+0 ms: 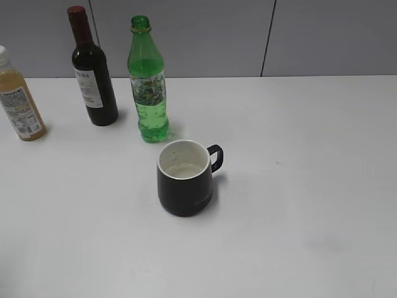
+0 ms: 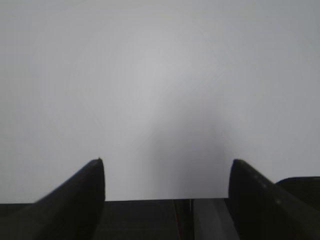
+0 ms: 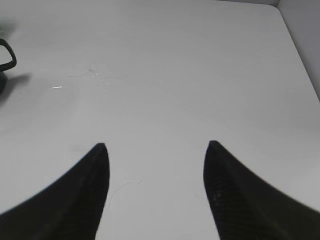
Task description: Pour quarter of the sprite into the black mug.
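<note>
- We see the sprite bottle [image 1: 147, 81] upright at the back of the white table [image 1: 298, 186], uncapped, just behind the black mug [image 1: 185, 179].
- Mug upright, handle to the right; handle edge shows in the right wrist view [image 3: 6, 56].
- Wine bottle [image 1: 92, 71] and juice bottle [image 1: 18, 99] stand to the left.
- Left gripper [image 2: 167, 165] spread apart, empty, over bare table.
- Right gripper [image 3: 156, 150] likewise apart, empty.

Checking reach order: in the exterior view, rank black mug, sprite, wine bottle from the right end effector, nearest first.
1. black mug, centre front
2. sprite, behind it
3. wine bottle, back left
End effector itself outside that view.
</note>
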Action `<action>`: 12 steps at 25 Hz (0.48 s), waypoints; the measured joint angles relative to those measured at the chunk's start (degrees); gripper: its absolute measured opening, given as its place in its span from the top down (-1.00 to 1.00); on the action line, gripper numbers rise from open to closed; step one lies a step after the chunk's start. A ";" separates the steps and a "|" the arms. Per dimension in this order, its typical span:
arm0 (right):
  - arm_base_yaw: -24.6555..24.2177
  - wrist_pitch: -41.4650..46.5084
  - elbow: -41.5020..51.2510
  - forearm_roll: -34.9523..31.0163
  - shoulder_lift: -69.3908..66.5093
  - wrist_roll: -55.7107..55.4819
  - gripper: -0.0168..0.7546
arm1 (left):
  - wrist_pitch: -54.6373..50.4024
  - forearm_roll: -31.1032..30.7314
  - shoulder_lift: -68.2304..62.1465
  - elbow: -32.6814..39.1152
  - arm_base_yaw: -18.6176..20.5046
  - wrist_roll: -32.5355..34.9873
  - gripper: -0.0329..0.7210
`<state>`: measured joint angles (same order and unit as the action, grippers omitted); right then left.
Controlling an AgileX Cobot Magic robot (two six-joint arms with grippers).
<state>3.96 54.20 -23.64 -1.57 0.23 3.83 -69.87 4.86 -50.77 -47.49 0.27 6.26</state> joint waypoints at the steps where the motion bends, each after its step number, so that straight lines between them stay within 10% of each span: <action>1: 0.00 0.00 0.00 0.00 0.00 0.00 -0.23 | 0.00 0.00 1.46 1.38 0.00 0.00 -0.65; 12: 0.00 0.00 0.00 0.00 0.00 0.00 -0.23 | -0.10 -0.02 21.08 13.68 0.00 0.00 -0.65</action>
<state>3.96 54.20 -23.64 -1.57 0.23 3.83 -69.97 4.84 -29.69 -33.81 0.27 6.26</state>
